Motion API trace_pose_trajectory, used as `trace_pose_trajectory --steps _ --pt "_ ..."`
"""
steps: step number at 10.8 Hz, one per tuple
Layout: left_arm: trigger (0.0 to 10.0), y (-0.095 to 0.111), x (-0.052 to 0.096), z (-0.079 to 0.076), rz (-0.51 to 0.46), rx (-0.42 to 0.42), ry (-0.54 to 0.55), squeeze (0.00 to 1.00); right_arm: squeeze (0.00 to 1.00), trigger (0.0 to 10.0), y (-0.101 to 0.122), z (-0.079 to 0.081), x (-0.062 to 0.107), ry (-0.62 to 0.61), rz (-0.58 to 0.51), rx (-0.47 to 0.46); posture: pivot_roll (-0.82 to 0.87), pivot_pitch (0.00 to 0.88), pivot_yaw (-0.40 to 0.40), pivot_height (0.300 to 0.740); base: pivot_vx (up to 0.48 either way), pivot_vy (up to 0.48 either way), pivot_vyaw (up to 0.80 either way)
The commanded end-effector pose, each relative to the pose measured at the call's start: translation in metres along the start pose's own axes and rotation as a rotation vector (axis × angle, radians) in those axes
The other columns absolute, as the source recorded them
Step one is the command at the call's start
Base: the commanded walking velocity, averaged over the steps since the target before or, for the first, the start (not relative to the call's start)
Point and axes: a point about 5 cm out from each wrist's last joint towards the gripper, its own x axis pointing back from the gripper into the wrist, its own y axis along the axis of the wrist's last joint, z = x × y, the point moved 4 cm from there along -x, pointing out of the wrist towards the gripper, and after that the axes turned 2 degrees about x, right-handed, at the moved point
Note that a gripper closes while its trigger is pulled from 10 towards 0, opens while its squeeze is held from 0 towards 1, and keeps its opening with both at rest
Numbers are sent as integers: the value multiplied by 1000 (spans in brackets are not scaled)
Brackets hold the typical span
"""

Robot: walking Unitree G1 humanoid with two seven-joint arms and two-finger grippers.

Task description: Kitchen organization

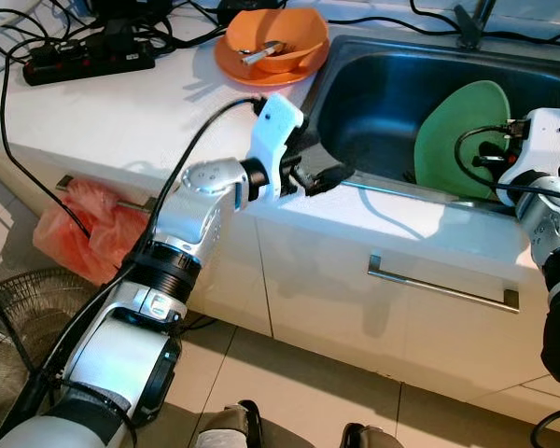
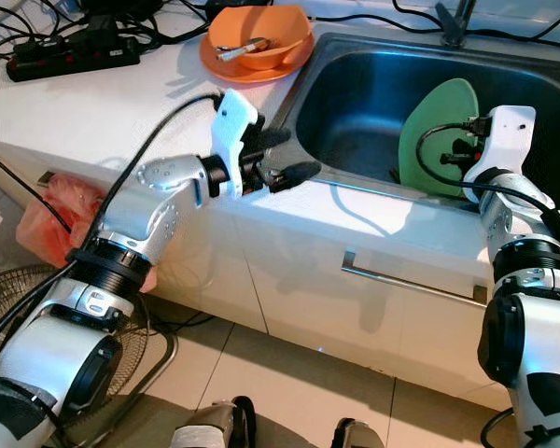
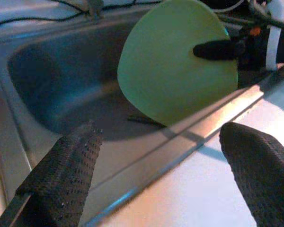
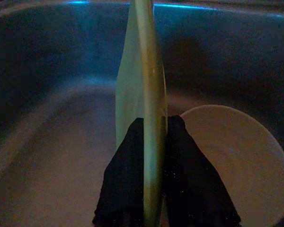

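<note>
A light green plate (image 1: 453,131) stands on edge inside the steel sink (image 1: 373,89). My right gripper (image 4: 150,142) is shut on the green plate's rim (image 4: 146,71), one finger on each face. A white bowl (image 4: 236,161) lies on the sink floor beside the plate. My left gripper (image 1: 325,177) is open over the sink's front left rim, its fingers (image 3: 66,175) spread wide with nothing between them. An orange bowl (image 1: 275,37) holding a utensil sits on an orange plate (image 1: 233,67) on the counter left of the sink.
A black power strip (image 1: 84,61) and tangled cables lie on the white counter (image 1: 121,121) at the far left. Below are white cabinet drawers with a metal handle (image 1: 443,285), a red plastic bag (image 1: 75,229) and a floor fan (image 1: 9,327).
</note>
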Motion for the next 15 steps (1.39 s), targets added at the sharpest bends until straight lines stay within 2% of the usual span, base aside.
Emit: trace_pose_trajectory --steps 1,6,8,9,10,12,15 --pt "10000 8 -2 2 1 -39 -12 1000 1000 10000 -35 8 3 34 113 -1 68 156 101 740 0 0 0" --pt "10000 3 0 5 6 -31 -9 1000 1000 10000 -33 9 2 31 109 1 71 161 98 740 0 0 0" --pt "10000 1 0 6 12 -30 0 1000 1000 10000 -31 4 3 7 105 22 70 160 99 740 0 0 0" --pt "10000 1 -1 7 9 -31 9 1000 1000 10000 -27 -5 4 -46 99 56 70 158 99 740 0 0 0" --pt "10000 0 -1 7 11 -33 10 1000 1000 10000 -17 -13 4 -94 49 75 72 156 100 740 0 0 0" --pt "10000 -2 0 8 17 -40 18 1000 1000 10000 21 -22 3 -142 -95 10 70 151 103 740 0 0 0" --pt "10000 -2 -2 10 13 -39 36 1000 1000 10000 53 -38 8 -210 -187 41 67 141 99 740 0 0 0"
